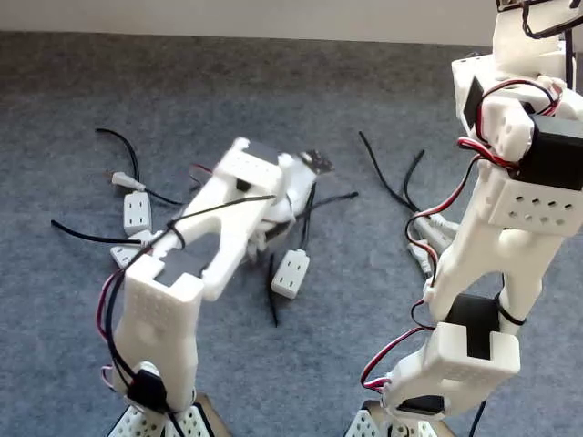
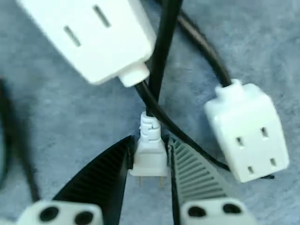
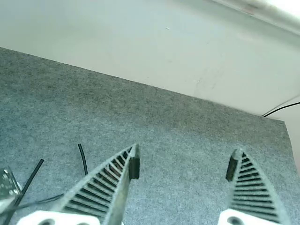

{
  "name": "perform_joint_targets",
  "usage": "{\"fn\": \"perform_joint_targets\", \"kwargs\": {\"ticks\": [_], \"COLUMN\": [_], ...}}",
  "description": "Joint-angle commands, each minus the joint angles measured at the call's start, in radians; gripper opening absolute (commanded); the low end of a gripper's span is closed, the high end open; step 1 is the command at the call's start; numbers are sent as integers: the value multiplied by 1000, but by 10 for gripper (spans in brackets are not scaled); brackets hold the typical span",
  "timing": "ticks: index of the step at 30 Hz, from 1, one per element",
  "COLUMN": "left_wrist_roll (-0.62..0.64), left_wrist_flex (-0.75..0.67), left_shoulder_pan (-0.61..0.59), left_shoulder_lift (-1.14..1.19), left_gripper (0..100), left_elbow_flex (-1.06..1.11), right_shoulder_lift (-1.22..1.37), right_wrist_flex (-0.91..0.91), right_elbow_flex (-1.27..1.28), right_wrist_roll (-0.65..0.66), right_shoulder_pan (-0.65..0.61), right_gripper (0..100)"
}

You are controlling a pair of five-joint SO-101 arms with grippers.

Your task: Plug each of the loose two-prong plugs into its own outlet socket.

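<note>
My left gripper (image 2: 150,161) is shut on a white two-prong plug (image 2: 150,154), its prongs pointing back toward the wrist and its black cord (image 2: 161,56) leading away. Just beyond lie a white outlet socket (image 2: 101,35) and a second one (image 2: 248,133), both slots up. From above, the left arm (image 1: 237,200) leans over the mat's middle, close to a socket (image 1: 290,273). Another socket (image 1: 137,212) lies further left. My right gripper (image 3: 183,166) hangs open and empty, high over bare carpet.
Black cords (image 1: 383,177) loop across the grey carpet (image 1: 364,300). More white connectors (image 1: 430,235) lie beside the right arm (image 1: 510,209). A pale wall (image 3: 140,42) borders the carpet's far edge.
</note>
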Motion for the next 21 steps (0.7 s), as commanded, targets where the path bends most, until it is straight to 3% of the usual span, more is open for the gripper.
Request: {"fn": "perform_joint_targets", "kwargs": {"ticks": [1, 5, 11, 17, 21], "left_wrist_roll": [-5, -6, 6, 281, 422], "left_wrist_flex": [107, 212, 226, 178, 58], "left_shoulder_pan": [-107, -183, -245, -217, -173], "left_shoulder_lift": [-173, -300, -481, -636, -743], "left_gripper": [7, 7, 7, 6, 6], "left_elbow_flex": [-156, -259, -302, -291, -174], "right_shoulder_lift": [-18, -18, -18, -18, -18], "right_wrist_flex": [-24, -24, -24, -22, 8], "right_elbow_flex": [-44, -44, -44, -42, -44], "right_wrist_roll": [12, 12, 11, 11, 15], "right_shoulder_pan": [10, 10, 10, 1, -47], "right_gripper": [297, 297, 297, 297, 297]}}
